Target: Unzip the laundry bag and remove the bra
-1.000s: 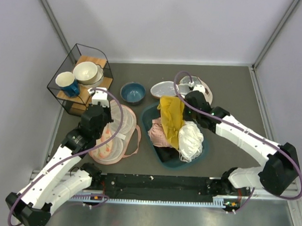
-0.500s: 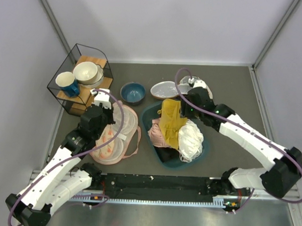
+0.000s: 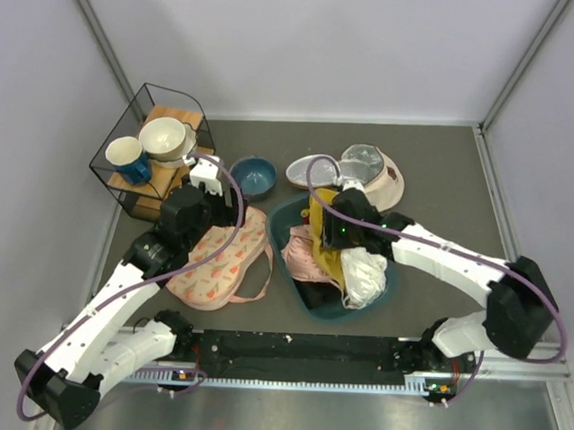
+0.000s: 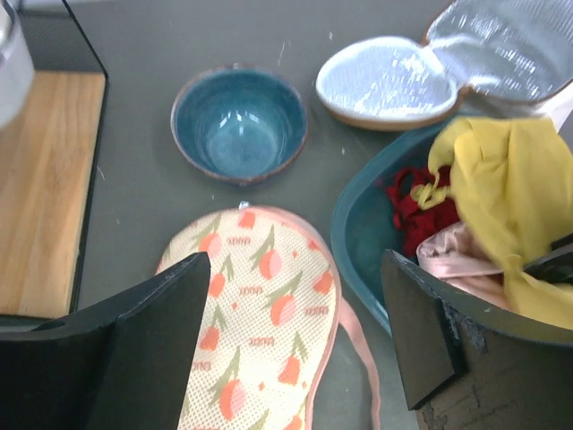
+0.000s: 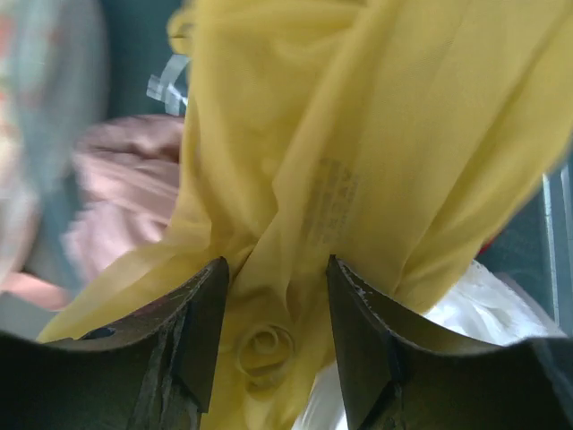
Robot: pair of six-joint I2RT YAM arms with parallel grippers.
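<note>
Over at 9 o'clock from the teal basin (image 4: 354, 233), you've got the laundry bag (image 3: 223, 260) lying flat on the table, print side up. Its pink strap (image 3: 263, 271) loops out toward the basin. Can't tell from these views whether the zip is open or closed.

Your left gripper (image 4: 295, 257) hovers above the far end of the bag with its jaws spread wide and nothing between them. In the wrist view you see the bag straight under the fingers, and the blue bowl (image 4: 239, 121) sits just past it at 12 o'clock.

The bra (image 4: 510, 179) isn't in the bag. It's in the basin, draped across the top of the pile, with a pale pink garment (image 3: 304, 259) at its 9 o'clock and a white bundle (image 3: 366, 271) at its 4 o'clock.

Your right gripper (image 5: 276, 262) is down over the basin, right on the bra. Its jaws are parted about halfway, yellow fabric sits bunched in the gap, and it looks loose rather than pinched.

At 1 o'clock from the basin, the beige pouch (image 3: 365, 171) lies open, silver lining up. The wire rack (image 3: 152, 147) with cups sits at 10 o'clock of the table.
</note>
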